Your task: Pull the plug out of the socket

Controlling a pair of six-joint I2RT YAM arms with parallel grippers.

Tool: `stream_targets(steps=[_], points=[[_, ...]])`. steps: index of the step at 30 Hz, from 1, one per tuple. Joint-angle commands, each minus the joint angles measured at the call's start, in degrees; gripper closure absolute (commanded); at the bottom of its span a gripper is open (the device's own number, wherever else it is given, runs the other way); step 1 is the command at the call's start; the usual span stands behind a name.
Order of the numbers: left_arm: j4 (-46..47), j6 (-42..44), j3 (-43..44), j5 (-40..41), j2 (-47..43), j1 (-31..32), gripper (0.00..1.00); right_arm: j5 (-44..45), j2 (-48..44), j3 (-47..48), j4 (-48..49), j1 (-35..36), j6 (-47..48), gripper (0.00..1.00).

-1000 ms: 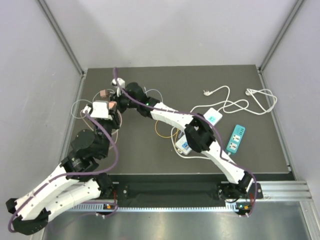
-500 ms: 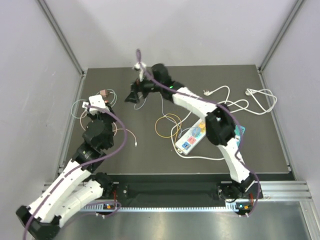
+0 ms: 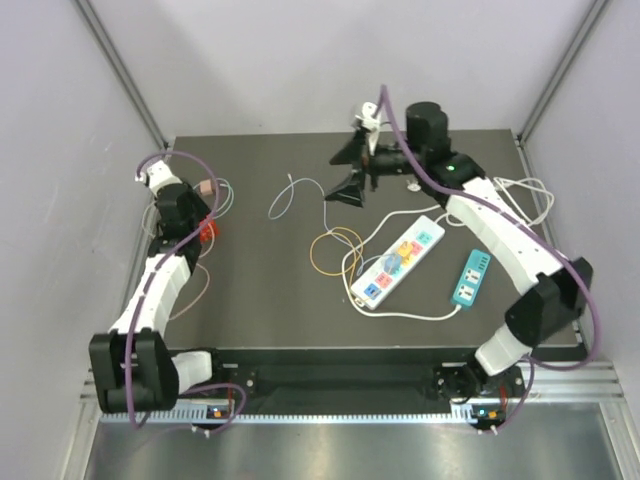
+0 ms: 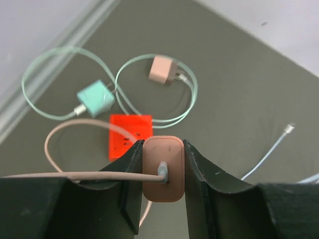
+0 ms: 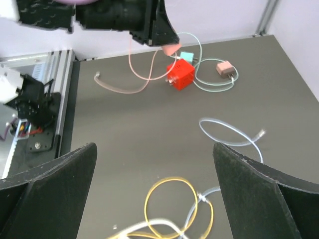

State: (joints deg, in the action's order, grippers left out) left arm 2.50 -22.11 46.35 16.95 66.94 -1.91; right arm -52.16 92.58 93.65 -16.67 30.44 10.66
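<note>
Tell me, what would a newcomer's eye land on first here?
First, the left gripper at the left side of the table, clamped on a pink plug just above a red socket cube. Next, the right gripper, raised near the far edge with its jaws spread wide. Below it lies a white power strip with brightly coloured sockets.

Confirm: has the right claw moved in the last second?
Yes. In the top view the right claw has swung rightward, from far left of the white power strip to roughly behind its left end, jaws open.
</note>
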Motion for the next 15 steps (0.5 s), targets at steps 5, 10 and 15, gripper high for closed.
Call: stream_targets(steps=[5, 10, 15], points=[[3.4, -11.5, -3.2, -11.8, 8.8, -11.2, 1.00, -6.7, -9.8, -13.5, -5.4, -10.9, 6.1, 0.00], [2.2, -11.6, -3.2, -15.2, 12.3, -14.9, 0.91, -9.2, -14.4, -22.1, -4.2, -15.5, 5.3, 0.00], [1.4, -11.8, -3.0, -16.0, 16.0, -16.3, 0.78, -10.0, -16.9, -29.0, 1.2, -17.6, 2.4, 0.00]])
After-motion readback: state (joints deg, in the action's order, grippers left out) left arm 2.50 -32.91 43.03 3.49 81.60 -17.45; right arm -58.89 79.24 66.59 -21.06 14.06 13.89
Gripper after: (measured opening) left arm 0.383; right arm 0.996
